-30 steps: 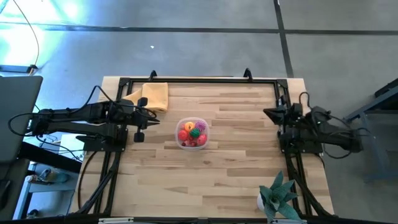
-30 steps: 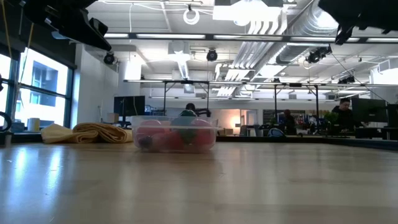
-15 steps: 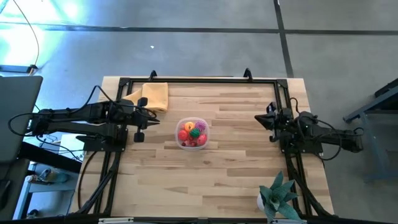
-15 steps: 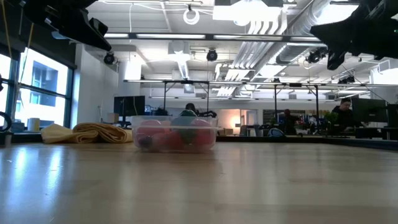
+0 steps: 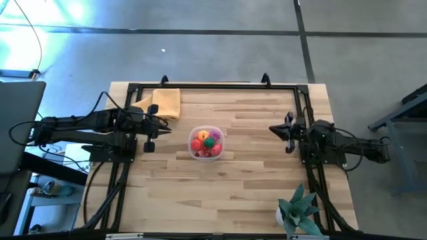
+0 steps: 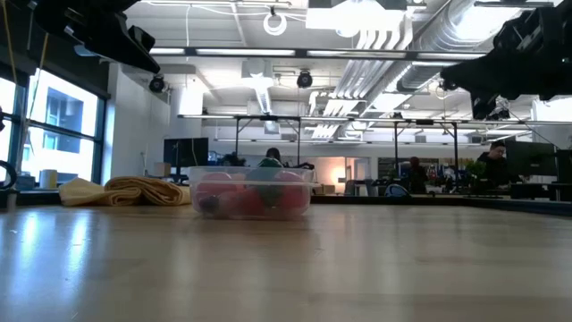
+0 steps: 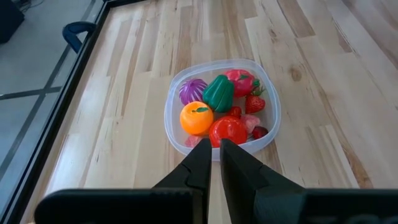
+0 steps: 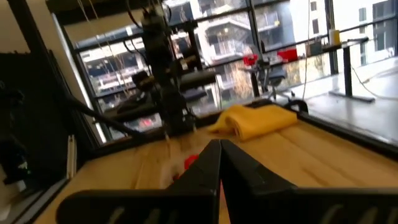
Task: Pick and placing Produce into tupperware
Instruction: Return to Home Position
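produce: tiny red, orange, purple and green toy fruits and vegetables (image 7: 219,93), all in small clear plastic tub (image 7: 166,118), at centre
left gripper (image 7: 216,150): left of tub, jaws together, empty
right gripper (image 8: 219,149): far right, jaws together, empty
step: homing, probably
next: park both arms, nothing to grasp

Shows a pale wooden table (image 5: 253,167) edged by a black frame (image 5: 213,85), standing on grey floor (image 5: 220,47). Holds a folded yellow-orange cloth (image 5: 168,102) at eleven o'clock, just inside the frame's far rail, and a spiky teal-green potted plant (image 5: 298,208) at five o'clock, near the table's edge. From table height, reveals an open office behind, with a person (image 6: 492,161) at three o'clock beside a monitor.
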`<action>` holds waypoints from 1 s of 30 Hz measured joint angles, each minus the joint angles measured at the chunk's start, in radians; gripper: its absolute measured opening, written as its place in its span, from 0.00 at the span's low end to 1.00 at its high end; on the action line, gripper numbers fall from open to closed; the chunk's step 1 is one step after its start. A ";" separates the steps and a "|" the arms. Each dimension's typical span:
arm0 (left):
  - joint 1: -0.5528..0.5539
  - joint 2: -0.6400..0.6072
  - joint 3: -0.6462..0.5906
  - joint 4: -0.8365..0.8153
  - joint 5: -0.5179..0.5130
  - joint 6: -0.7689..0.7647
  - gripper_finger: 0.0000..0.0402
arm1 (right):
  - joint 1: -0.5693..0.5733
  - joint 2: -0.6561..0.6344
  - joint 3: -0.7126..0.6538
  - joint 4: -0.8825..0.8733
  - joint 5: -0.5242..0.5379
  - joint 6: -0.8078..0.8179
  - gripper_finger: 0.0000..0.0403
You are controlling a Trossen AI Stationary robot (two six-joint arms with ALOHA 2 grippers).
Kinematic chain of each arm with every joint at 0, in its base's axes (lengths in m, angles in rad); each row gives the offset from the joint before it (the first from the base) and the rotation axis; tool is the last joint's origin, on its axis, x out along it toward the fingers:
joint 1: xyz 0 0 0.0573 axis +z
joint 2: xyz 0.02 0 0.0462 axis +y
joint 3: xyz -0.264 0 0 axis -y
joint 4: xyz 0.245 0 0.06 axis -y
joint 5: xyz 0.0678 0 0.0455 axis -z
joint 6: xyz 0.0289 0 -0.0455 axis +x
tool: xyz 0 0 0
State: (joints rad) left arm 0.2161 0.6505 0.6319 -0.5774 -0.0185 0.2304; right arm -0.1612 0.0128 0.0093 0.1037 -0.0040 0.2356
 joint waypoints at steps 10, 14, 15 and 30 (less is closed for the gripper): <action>0.000 0.000 0.000 0.000 0.000 0.000 0.06 | 0.000 0.000 0.001 -0.095 0.000 0.000 0.00; 0.000 0.000 0.000 0.001 -0.002 0.002 0.06 | 0.000 0.001 0.002 -0.097 0.000 0.000 0.00; 0.000 0.000 0.000 0.006 -0.014 0.008 0.06 | 0.000 0.001 0.002 -0.097 0.000 0.000 0.00; 0.001 0.053 0.000 0.302 -0.170 0.054 0.06 | 0.000 0.001 0.002 -0.100 0.000 0.000 0.00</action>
State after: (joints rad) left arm 0.2170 0.7031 0.6323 -0.2754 -0.1884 0.2840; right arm -0.1612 0.0135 0.0116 0.0040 -0.0040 0.2356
